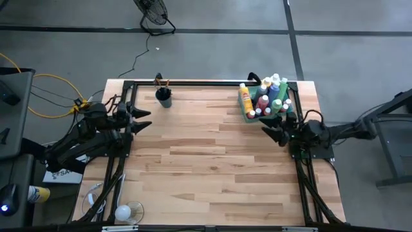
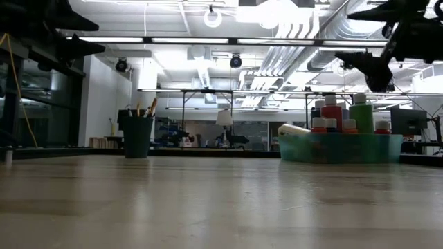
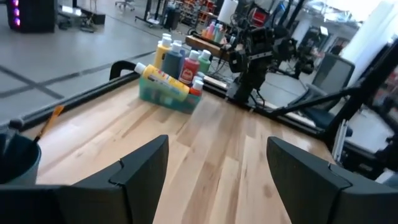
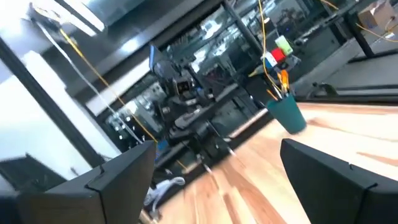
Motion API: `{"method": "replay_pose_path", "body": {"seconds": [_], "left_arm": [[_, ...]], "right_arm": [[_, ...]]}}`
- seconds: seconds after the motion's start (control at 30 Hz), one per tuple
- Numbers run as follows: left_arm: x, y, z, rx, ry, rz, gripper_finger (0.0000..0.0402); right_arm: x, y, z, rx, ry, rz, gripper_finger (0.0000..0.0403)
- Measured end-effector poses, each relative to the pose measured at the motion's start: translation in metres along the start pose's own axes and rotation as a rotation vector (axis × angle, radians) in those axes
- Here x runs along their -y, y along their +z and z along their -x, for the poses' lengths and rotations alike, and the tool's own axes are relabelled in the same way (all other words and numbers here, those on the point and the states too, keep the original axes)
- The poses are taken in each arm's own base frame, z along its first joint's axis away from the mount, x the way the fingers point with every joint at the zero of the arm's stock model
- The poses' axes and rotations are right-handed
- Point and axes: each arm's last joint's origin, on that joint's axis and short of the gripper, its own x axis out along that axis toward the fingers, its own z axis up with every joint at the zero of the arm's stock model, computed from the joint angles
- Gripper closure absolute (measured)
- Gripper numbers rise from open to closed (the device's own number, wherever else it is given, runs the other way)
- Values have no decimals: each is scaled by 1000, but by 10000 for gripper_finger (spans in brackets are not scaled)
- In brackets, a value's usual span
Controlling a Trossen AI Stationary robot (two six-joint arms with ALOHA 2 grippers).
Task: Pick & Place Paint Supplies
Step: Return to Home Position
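Several capped paint bottles stand in a translucent green tray at the table's far right; a yellow bottle lies across the tray's left end. Paintbrushes stick up out of a dark round cup at the far edge, left of the middle. My left gripper hangs open above the table's left edge, pointing level toward the right, with nothing between its fingers. My right gripper hangs open just on the near side of the tray, pointing left, also with nothing in it.
A black frame rail runs along the table's far edge behind the cup and tray. Bare wood fills the middle and near part of the table. Cables and a lamp lie on the near left corner.
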Motion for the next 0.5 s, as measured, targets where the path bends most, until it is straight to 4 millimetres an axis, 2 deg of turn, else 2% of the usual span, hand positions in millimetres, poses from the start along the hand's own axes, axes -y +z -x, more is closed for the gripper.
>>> {"method": "replay_pose_path", "body": {"seconds": [0.13, 0.33, 0.5], "left_arm": [[-1, 0, 0, 2, 33, 89, 135], [-2, -3, -1, -25, 56, 162, 135], [0, -1, -1, -23, -17, 12, 135]], "right_arm": [[4, 4, 12, -7, 22, 17, 64], [10, -3, 10, -97, -3, 76, 64], [14, -3, 10, -124, 9, 129, 64]]}}
